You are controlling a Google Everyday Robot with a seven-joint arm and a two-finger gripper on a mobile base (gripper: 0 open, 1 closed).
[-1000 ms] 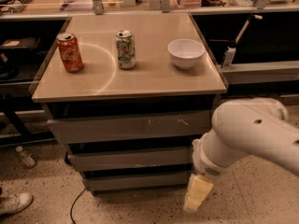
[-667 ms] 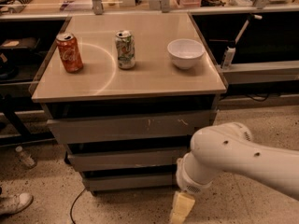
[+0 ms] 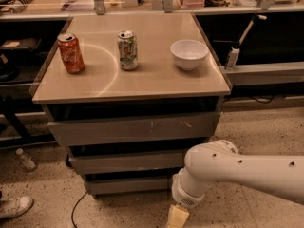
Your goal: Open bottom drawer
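The bottom drawer (image 3: 128, 185) is the lowest grey slat front of three under the tan table, and it looks closed. The middle drawer front (image 3: 123, 161) and the larger scratched top drawer front (image 3: 133, 128) sit above it. My white arm (image 3: 237, 167) reaches in from the right, low over the floor. My gripper (image 3: 176, 217) hangs at the bottom edge of the view, just in front of and below the bottom drawer's right end. Only its yellowish tip is cut off.
On the tabletop (image 3: 133, 87) stand a red can (image 3: 70, 53), a green-white can (image 3: 127, 50) and a white bowl (image 3: 189, 54). A plastic bottle (image 3: 26, 159) and a shoe (image 3: 14, 207) lie on the speckled floor at left. A cable (image 3: 76, 210) trails on the floor.
My arm has swung left and lower, carrying the gripper from the cabinet's right side toward the front of the bottom drawer. The drawers have not moved.
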